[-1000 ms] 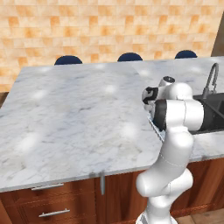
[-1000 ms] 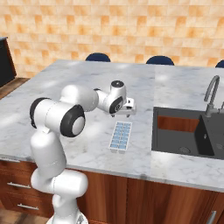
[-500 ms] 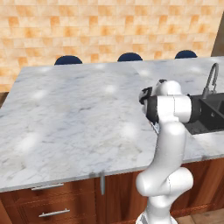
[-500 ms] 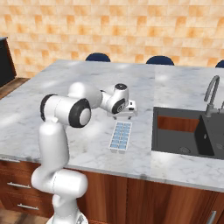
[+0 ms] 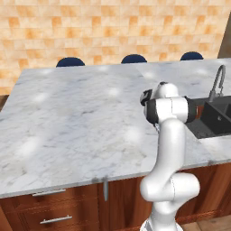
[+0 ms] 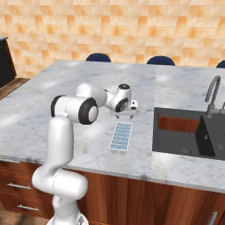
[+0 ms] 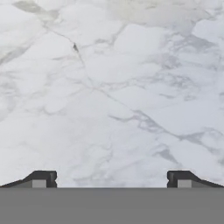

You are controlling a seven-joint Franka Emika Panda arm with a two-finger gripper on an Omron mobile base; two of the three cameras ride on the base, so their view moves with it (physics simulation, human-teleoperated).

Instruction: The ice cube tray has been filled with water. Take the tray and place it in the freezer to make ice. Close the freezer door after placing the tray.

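Observation:
The ice cube tray (image 6: 121,137), white with two rows of pale blue water cells, lies flat on the marble counter (image 6: 66,83) near its front edge, left of the sink. My gripper (image 6: 125,116) hangs just behind the tray's far end, pointing down, a little above the counter. Its jaws are wide apart with nothing between them. In the hand view the gripper (image 7: 111,179) has its two dark fingertips (image 7: 41,178) far apart over bare marble. In the left base view my own arm (image 5: 169,110) hides the tray. The freezer and its door are out of view.
A black sink (image 6: 184,136) with a curved faucet (image 6: 213,94) is set into the counter right of the tray. Blue stools (image 6: 97,57) stand along the far edge. Wooden drawers (image 5: 49,205) sit below the front edge. Wide bare marble lies to the left.
My elbow has swung in toward the tray side and the arm has folded more upright. The hand stays above the counter behind the tray, jaws still open. The tray has not moved.

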